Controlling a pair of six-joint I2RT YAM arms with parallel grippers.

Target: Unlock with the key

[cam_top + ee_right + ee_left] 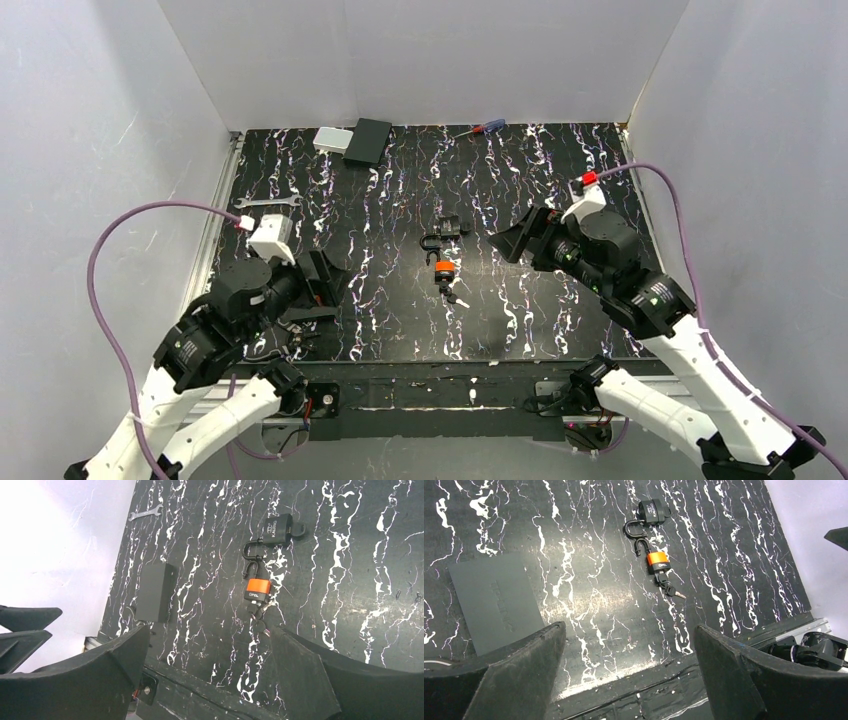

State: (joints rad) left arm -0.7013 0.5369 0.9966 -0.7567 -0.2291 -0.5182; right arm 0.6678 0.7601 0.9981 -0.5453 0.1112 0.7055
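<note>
A black padlock (451, 227) lies mid-table, and its shackle looks hooked into the shackle of a small orange-bodied padlock (445, 269) just nearer. The key (456, 298), with a dark head and short silvery blade, lies at the orange lock's near end. All three show in the left wrist view: black padlock (653, 511), orange lock (658, 562), key (670, 589). They also show in the right wrist view: black padlock (277, 529), orange lock (258, 589), key (259, 625). My left gripper (330, 290) (629, 627) is open and empty, left of the locks. My right gripper (512, 243) (210, 630) is open and empty, to their right.
A silver wrench (268, 203) (145, 514) lies at the left edge. A black box (368, 140), a white box (332, 138) and a screwdriver (480, 128) lie at the back. A dark grey block (496, 602) (155, 592) sits near the left gripper. White walls enclose three sides.
</note>
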